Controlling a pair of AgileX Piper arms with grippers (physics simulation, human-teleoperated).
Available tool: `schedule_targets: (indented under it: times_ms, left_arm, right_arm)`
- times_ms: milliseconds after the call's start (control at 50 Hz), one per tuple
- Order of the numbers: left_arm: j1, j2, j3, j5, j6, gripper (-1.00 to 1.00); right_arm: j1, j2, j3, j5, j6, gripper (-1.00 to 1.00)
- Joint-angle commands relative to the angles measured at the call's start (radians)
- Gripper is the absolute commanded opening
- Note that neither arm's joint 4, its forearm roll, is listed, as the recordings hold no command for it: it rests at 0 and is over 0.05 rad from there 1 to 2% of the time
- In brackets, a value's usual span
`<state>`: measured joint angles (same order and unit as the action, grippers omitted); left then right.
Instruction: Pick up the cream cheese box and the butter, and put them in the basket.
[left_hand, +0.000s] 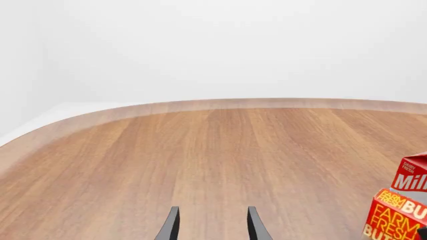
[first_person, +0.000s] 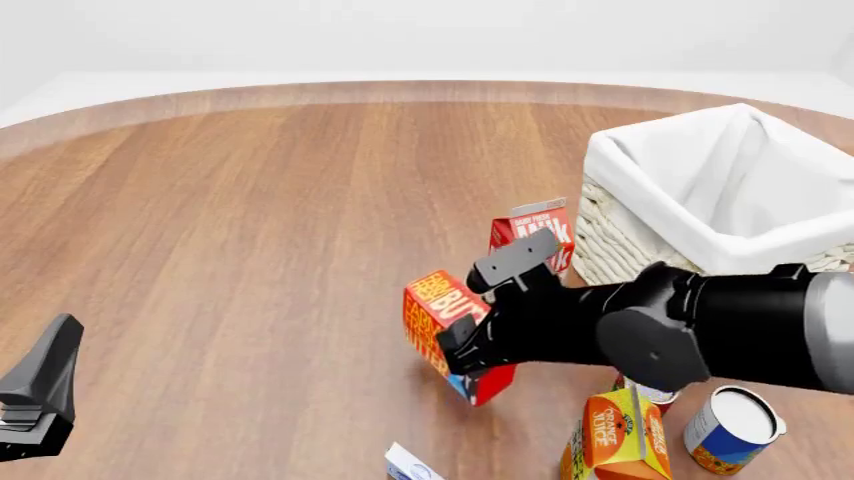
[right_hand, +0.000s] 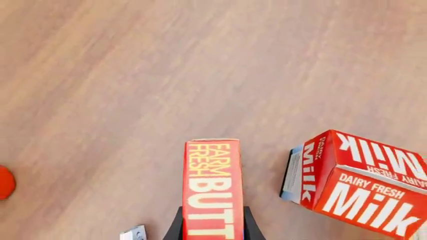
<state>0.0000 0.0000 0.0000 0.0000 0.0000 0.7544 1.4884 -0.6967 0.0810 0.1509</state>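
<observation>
Front view, nearest edge: a corner of the cream cheese box (first_person: 411, 465), white with pale blue print, shows at the bottom of frame, lying on the desk (first_person: 240, 230). Just right of it stands the orange juice carton (first_person: 618, 437), and beside that a blue-and-white can (first_person: 730, 428) with a pale lid.

Left gripper (first_person: 38, 398) sits at the near left edge, well apart from all items. In the left wrist view its two dark fingers (left_hand: 171, 226) stand apart with bare wood between them; nothing is held.

Mid-desk: the right gripper (first_person: 470, 325) reaches in from the right and is clamped on the butter (first_person: 441, 318). The box is tilted, orange-red face toward the left, one low corner near the desk; contact with the surface cannot be told. In the right wrist view the butter (right_hand: 211, 187) runs straight out between the two fingers (right_hand: 175, 227), which press its long sides.

Just behind the butter stands the milk carton (first_person: 537, 232), red and white, upright, close to but apart from it (right wrist view).

Farthest, right side: the basket (first_person: 641, 225), woven cream-white with a white cloth lining. Neither task item is inside it; the milk carton stands just beside its left wall.
</observation>
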Motion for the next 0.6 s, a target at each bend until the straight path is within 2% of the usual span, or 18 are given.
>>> schedule_targets:
  times_ms: [20, 100, 460, 600]
  left_arm:
    - [0.0, 0.0, 0.0, 0.0, 0.0, 1.0]
    - [0.0, 0.0, 0.0, 0.0, 0.0, 1.0]
    - [0.0, 0.0, 0.0, 0.0, 0.0, 1.0]
    - [0.0, 0.0, 0.0, 0.0, 0.0, 1.0]
  right_arm:
    - [0.001, -0.142, -0.067, 0.131, -0.036, -1.0]
    - [0.015, -0.2, -0.089, 0.19, -0.052, -1.0]
    - [0.027, -0.347, -0.202, 0.343, -0.128, -1.0]
    - [-0.008, -0.428, -0.277, 0.424, -0.179, -1.0]
